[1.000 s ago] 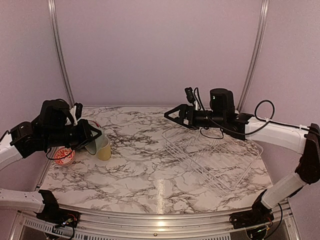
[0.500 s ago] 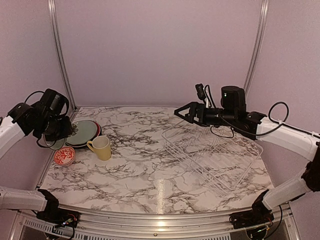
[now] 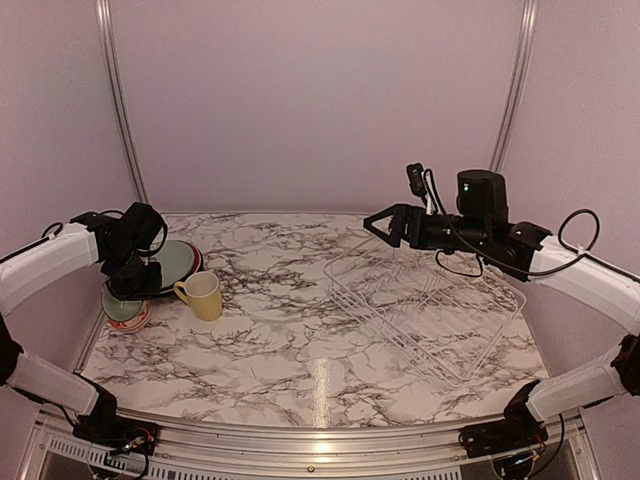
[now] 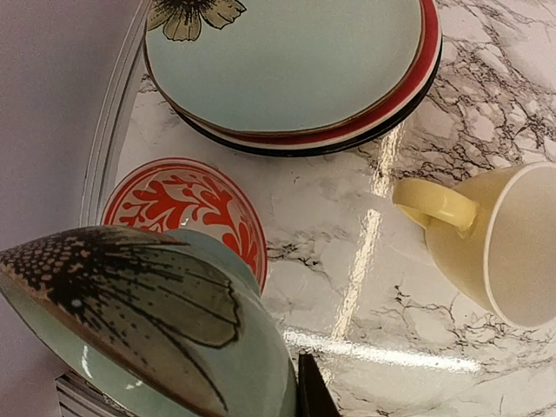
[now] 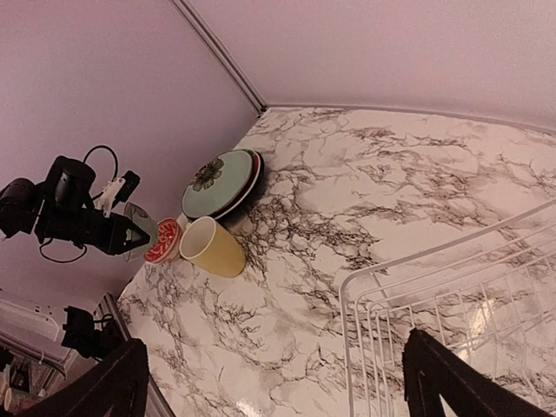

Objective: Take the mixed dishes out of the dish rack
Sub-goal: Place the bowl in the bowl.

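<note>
The left tool (image 3: pixel 133 285) has dropped from its raised spot beside the plates half a second back. It now grips the green bowl (image 4: pixel 148 330), tilted, just over the red bowl (image 4: pixel 187 204) at the worktop's (image 3: pixel 300 350) left edge; whether the two bowls touch I cannot tell. The plates (image 4: pixel 295 69) sit stacked behind, with the mug (image 4: pixel 508 243) to their right. The rack (image 3: pixel 430 315) shows no dishes, so this bowl looks like the last one out. The right tool (image 3: pixel 376 229), spread wide and carrying nothing, has drawn back rightward above the rack's far end.
</note>
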You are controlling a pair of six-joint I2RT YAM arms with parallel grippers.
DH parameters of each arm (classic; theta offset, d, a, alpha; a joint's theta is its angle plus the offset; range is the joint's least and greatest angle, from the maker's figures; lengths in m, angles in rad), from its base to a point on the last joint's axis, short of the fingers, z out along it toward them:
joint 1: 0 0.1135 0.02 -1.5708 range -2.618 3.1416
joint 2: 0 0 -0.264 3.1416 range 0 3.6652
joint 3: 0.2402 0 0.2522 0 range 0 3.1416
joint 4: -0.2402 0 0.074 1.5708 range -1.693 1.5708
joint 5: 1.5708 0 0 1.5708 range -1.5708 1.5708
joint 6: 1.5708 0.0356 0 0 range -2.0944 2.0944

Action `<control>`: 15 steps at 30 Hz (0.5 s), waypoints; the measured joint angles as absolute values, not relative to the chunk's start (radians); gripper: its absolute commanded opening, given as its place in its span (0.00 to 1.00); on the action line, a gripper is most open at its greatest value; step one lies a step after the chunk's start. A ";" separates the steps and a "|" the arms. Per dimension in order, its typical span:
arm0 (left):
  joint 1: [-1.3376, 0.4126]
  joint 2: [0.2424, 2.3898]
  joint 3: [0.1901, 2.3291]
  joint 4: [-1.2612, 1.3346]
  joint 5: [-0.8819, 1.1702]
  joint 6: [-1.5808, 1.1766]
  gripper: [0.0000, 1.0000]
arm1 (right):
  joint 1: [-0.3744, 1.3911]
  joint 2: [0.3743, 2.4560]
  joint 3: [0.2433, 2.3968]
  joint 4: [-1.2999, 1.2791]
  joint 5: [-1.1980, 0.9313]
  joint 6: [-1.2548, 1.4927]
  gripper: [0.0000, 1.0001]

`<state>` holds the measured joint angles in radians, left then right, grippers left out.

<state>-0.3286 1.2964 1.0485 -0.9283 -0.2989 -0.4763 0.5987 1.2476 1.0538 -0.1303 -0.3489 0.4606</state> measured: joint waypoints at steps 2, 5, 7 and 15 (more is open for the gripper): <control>-0.323 1.333 1.042 -0.915 -0.297 -0.464 0.00 | 0.598 1.242 1.052 -0.137 -0.341 0.452 0.98; -0.307 1.361 1.034 -0.904 -0.299 -0.455 0.04 | 0.597 1.229 1.050 -0.145 -0.328 0.440 0.98; -0.290 1.367 1.027 -0.892 -0.296 -0.448 0.05 | 0.597 1.220 1.049 -0.150 -0.322 0.436 0.98; -0.228 1.399 0.994 -0.838 -0.279 -0.432 0.08 | 0.597 1.198 1.040 -0.161 -0.302 0.417 0.99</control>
<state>-0.2283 1.3991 0.9943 -0.8375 -0.2787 -0.4324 0.5968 1.1984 1.0405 -0.1608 -0.3016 0.4168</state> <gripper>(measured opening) 0.071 0.985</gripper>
